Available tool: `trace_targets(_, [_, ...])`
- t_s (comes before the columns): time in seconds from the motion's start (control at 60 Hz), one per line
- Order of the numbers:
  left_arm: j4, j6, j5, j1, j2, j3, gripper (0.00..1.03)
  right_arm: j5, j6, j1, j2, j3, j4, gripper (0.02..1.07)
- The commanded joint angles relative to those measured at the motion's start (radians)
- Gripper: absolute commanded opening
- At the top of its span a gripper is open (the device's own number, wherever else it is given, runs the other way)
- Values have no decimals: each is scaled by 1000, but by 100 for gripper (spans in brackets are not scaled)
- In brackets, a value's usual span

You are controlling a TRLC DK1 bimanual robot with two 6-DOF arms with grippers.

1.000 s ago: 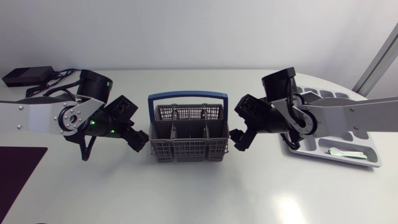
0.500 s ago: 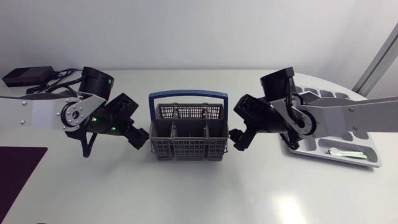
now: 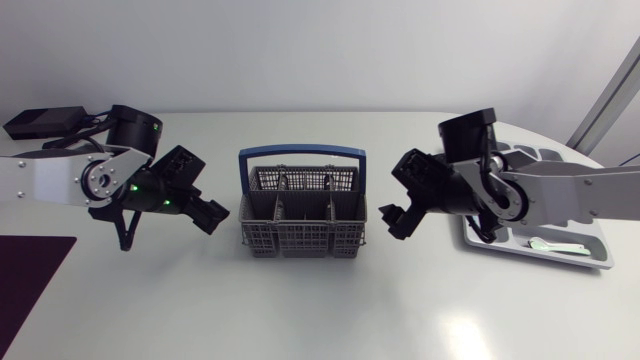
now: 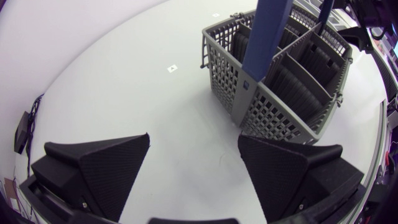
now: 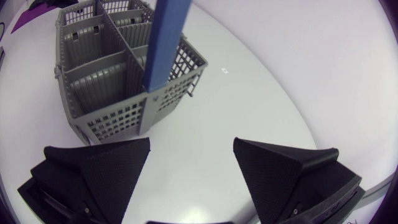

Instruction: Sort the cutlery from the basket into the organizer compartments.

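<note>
Black wedge fingers are spread wide on both arms, nothing held. The left gripper (image 4: 194, 149) and right gripper (image 5: 191, 146) each sit just off an end wall of the grey basket (image 3: 300, 243), not touching it. No cutlery shows in the compartments I can see. Farther right, the organizer (image 3: 598, 250) holds several pale utensils (image 3: 555, 244). Risks: closing on an empty basket, broad fingers snagging the blue handle (image 3: 302, 154), or shoving the light basket sideways.
</note>
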Motion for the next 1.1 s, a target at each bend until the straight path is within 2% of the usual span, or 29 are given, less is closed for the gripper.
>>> trace_targets(0.0, [10,-9,22,25,-60,-35,99,17,7,-31,-48,-38,18,102])
trace_targets(0.417, [-13,-87,24,88,-235,-75,99,31,76,-253,-221,-103,41,102])
trace_targets(0.517, [-12,-124,24,99,-271,-93,99,-32,105,-310,-255,-106,1,102])
trace_targets(0.717, [33,-141,13,110,-353,-147,99,-30,226,-358,-358,-143,45,102])
trace_targets(0.85, [129,-130,11,110,-482,-234,99,-18,260,-388,-428,-186,90,102])
trace_targets(1.083, [137,-181,11,140,-591,-283,99,25,275,-407,-522,-251,94,102])
